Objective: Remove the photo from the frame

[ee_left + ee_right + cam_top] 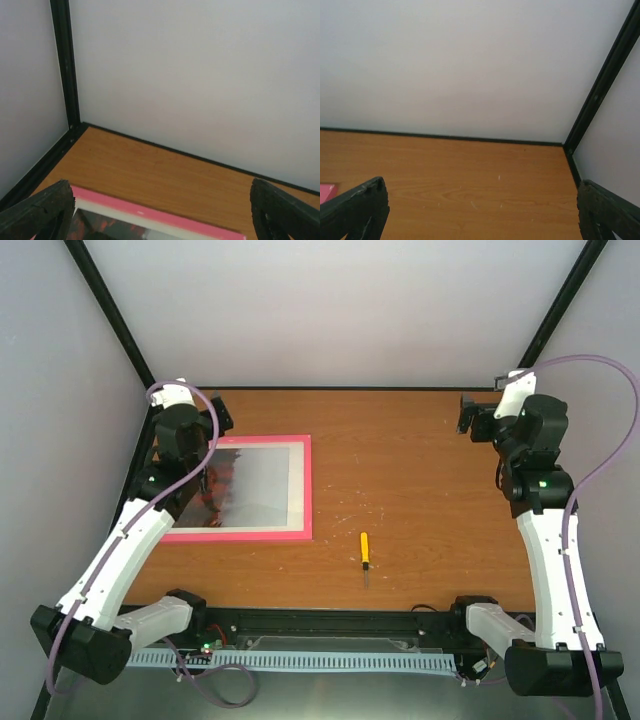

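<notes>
Pink edging is seen all round the frame (pixel 306 490), which is laid flat and face up on the wooden table (pixel 420 470). The photo (pixel 260 485) is held inside that border, with its dark red half towards the frame's left side and its pale half towards the right. The photo is judged not yet to be removed.

The left gripper (pixel 160 207) is hung above the frame's left part. Its fingers (pixel 40 210) are spread wide and nothing is held, probably so that an edge can be approached from above. The right gripper (pixel 480 210) is placed well to the right of the frame, beyond its far corner. Its fingers (pixel 357 210) are likewise spread wide and empty, clear of the work.

A yellow-handled screwdriver (pixel 365 548) is placed just right of the frame's near right corner. It is judged to be within reach of either of the 2 arms, presumably for prising at the back.
</notes>
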Robot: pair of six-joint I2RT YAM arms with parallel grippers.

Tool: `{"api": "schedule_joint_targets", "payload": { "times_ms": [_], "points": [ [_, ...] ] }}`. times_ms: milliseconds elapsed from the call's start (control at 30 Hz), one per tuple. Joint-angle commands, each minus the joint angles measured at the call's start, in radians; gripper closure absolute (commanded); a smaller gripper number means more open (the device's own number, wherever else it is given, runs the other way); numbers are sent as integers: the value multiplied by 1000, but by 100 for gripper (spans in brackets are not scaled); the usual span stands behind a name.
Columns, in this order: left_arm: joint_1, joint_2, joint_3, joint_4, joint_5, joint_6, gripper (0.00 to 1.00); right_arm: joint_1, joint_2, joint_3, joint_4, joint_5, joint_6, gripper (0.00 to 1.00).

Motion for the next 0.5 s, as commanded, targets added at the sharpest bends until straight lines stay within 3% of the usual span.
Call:
{"api": "schedule_joint_targets", "payload": {
  "times_ms": [0, 167, 467],
  "points": [
    [101, -28, -73, 59, 194, -33, 7, -3, 9, -56, 19, -54, 3, 0],
    [165, -5, -120, -8, 353, -30, 18, -4, 10, -134, 1, -178, -72, 0],
    [-10, 99, -115, -187, 467, -59, 35, 29, 30, -282, -11, -402, -190, 0]
  ]
}}
